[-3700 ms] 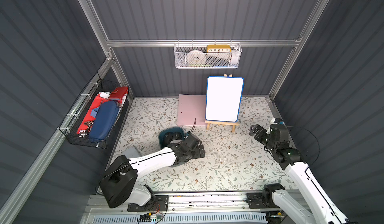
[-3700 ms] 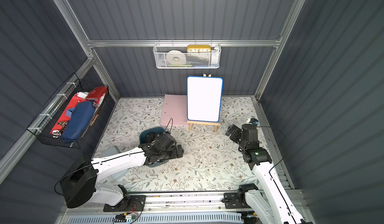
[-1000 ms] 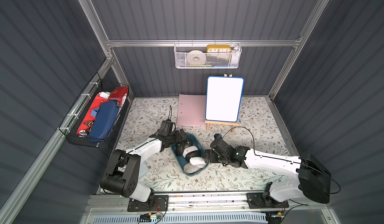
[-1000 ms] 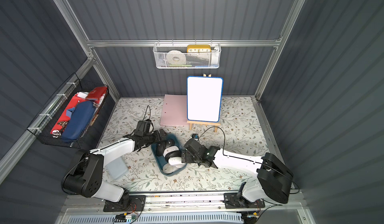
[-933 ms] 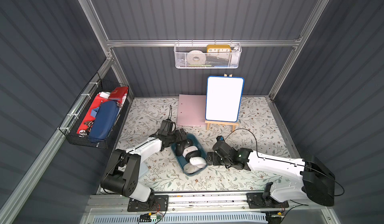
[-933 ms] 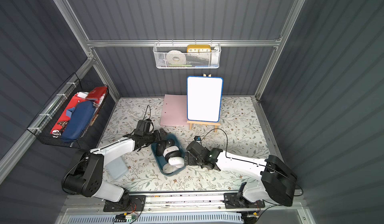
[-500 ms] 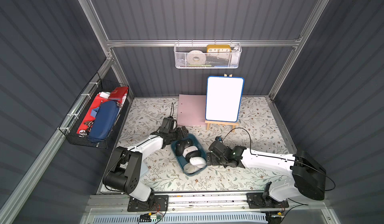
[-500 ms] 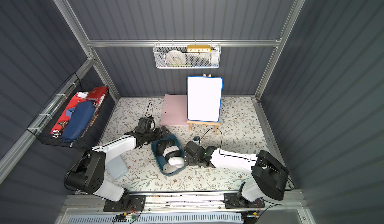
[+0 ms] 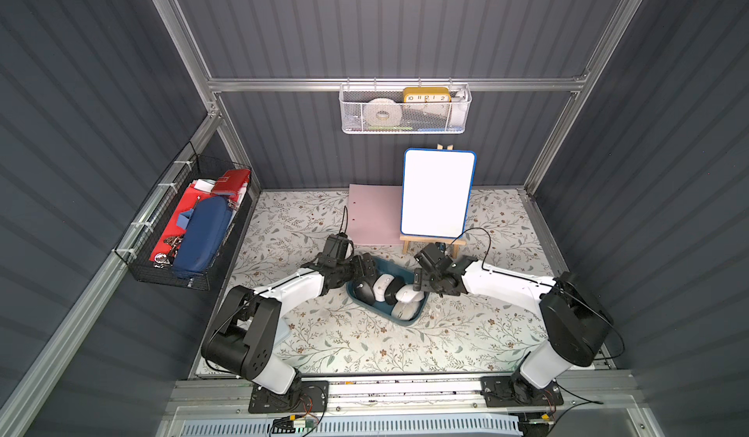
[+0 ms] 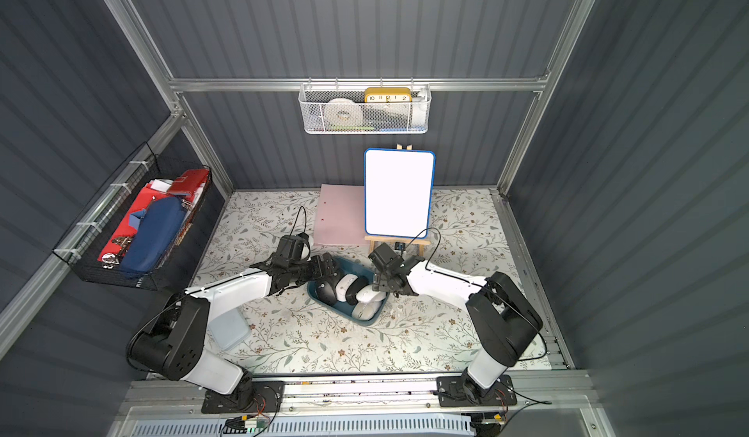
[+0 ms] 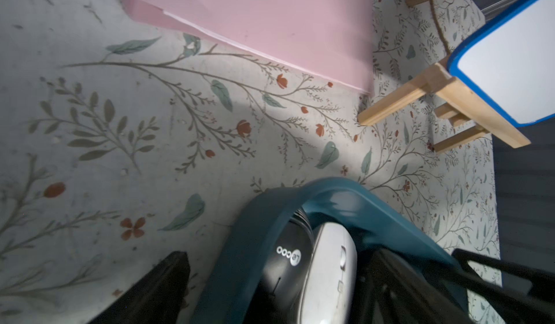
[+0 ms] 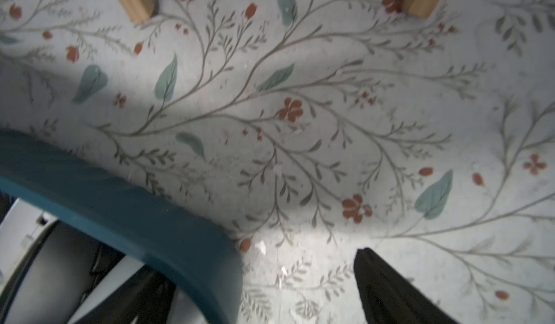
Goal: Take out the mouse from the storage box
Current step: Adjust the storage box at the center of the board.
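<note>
Both top views show open floral table nearest the arm bases, with a pale blue slab near its left edge. Mid-table sits the storage box, holding a black mouse and white mice. The left gripper and right gripper straddle opposite rims, jaws spread wide, one finger in and one out, clamping nothing. Behind lie a pink sheet and a whiteboard on its easel.
</note>
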You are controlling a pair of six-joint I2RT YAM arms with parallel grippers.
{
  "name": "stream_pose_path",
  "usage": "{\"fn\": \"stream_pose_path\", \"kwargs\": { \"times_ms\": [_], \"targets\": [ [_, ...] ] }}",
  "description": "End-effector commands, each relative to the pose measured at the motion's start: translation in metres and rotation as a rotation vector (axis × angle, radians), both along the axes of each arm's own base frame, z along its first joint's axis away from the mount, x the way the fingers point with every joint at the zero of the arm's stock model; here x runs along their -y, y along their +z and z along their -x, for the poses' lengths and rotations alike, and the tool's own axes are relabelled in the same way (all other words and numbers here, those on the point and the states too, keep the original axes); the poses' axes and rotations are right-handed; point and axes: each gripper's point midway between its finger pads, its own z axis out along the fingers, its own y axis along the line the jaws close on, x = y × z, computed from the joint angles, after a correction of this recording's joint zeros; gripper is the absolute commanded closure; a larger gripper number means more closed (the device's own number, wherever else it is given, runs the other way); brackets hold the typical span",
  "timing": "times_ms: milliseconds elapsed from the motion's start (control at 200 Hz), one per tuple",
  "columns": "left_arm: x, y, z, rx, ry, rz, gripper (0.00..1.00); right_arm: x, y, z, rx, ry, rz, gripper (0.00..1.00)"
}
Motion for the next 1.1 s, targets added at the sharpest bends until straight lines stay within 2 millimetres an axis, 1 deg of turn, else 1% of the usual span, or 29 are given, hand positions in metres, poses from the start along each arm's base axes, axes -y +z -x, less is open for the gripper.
{"fn": "stream_pose_path", "kwargs": {
  "times_ms": [0, 115, 270, 345, 435, 490, 575, 635, 700, 800, 820, 840, 851, 866, 911, 961, 1096],
  "targets": [
    [0.018, 0.013, -0.005, 0.018, -0.016, 0.058, 0.01, 0.02, -0.001, -0.02, 0.005, -0.024, 0.059, 0.06],
    [0.038, 0.018, -0.009, 0.028, -0.049, 0.072, 0.01, 0.036, 0.001, -0.038, 0.018, -0.061, 0.063, 0.06],
    [0.065, 0.016, -0.01, 0.024, -0.094, 0.078, 0.01, 0.061, -0.002, -0.051, 0.009, -0.117, 0.06, 0.05],
    [0.071, 0.014, -0.009, 0.019, -0.102, 0.077, 0.01, 0.072, 0.001, -0.053, 0.009, -0.135, 0.063, 0.05],
    [0.072, 0.012, -0.007, 0.014, -0.101, 0.073, 0.01, 0.081, 0.01, -0.05, 0.025, -0.148, 0.067, 0.05],
    [0.068, 0.012, -0.005, 0.015, -0.091, 0.062, 0.01, 0.084, 0.019, -0.045, 0.037, -0.155, 0.062, 0.05],
    [0.057, 0.013, -0.001, 0.024, -0.074, 0.016, 0.01, 0.086, 0.036, -0.035, 0.068, -0.177, 0.015, 0.06],
    [0.05, 0.02, 0.002, 0.044, -0.058, 0.004, 0.01, 0.083, 0.049, -0.024, 0.085, -0.181, -0.046, 0.06],
    [0.034, 0.026, 0.002, 0.064, -0.006, -0.046, 0.01, 0.08, 0.065, -0.011, 0.113, -0.213, -0.119, 0.07],
    [0.011, 0.039, 0.004, 0.116, 0.055, -0.124, 0.01, 0.067, 0.085, 0.009, 0.159, -0.26, -0.247, 0.08],
    [0.007, 0.041, 0.005, 0.125, 0.062, -0.135, 0.0, 0.063, 0.088, 0.014, 0.164, -0.268, -0.267, 0.08],
    [0.004, 0.046, 0.005, 0.141, 0.071, -0.142, 0.01, 0.06, 0.086, 0.017, 0.162, -0.281, -0.276, 0.08],
    [0.002, 0.047, 0.005, 0.147, 0.074, -0.145, 0.0, 0.059, 0.093, 0.02, 0.179, -0.285, -0.294, 0.09],
    [-0.001, 0.048, 0.006, 0.156, 0.082, -0.151, 0.01, 0.057, 0.095, 0.024, 0.186, -0.299, -0.309, 0.09],
    [-0.008, 0.054, 0.007, 0.182, 0.1, -0.163, 0.01, 0.052, 0.097, 0.034, 0.191, -0.336, -0.334, 0.1],
    [-0.012, 0.059, 0.007, 0.208, 0.112, -0.165, 0.0, 0.041, 0.098, 0.041, 0.205, -0.35, -0.377, 0.1],
    [-0.021, 0.065, 0.009, 0.246, 0.137, -0.179, 0.0, 0.016, 0.095, 0.049, 0.196, -0.4, -0.464, 0.11]
  ]
}}
